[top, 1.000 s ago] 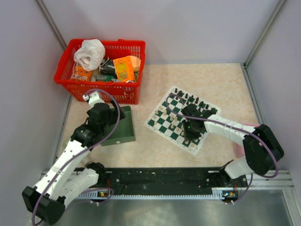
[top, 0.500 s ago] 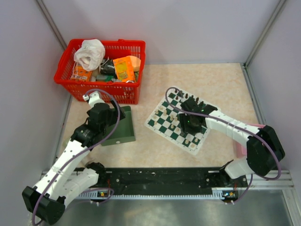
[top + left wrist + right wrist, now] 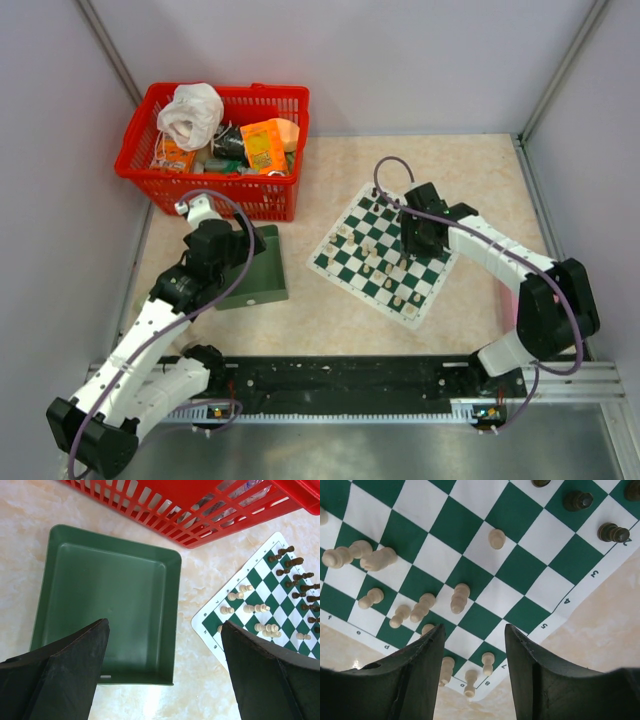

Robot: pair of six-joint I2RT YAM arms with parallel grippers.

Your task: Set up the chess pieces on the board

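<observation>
- Right gripper [image 3: 472, 675]: jaws parted, nothing between them; a second ago low over mid-board, now pulled back toward the black side.
- Probably just set a piece down; which one is unclear.
- Chess pieces [image 3: 460, 597] on the board [image 3: 520, 575], cream ones still scattered.
- Left gripper [image 3: 165, 670] spread wide above the green tray [image 3: 110, 595].

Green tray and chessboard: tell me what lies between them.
Only bare tabletop lies between the green tray and the board; the left wrist view shows that strip with nothing on it.
</observation>
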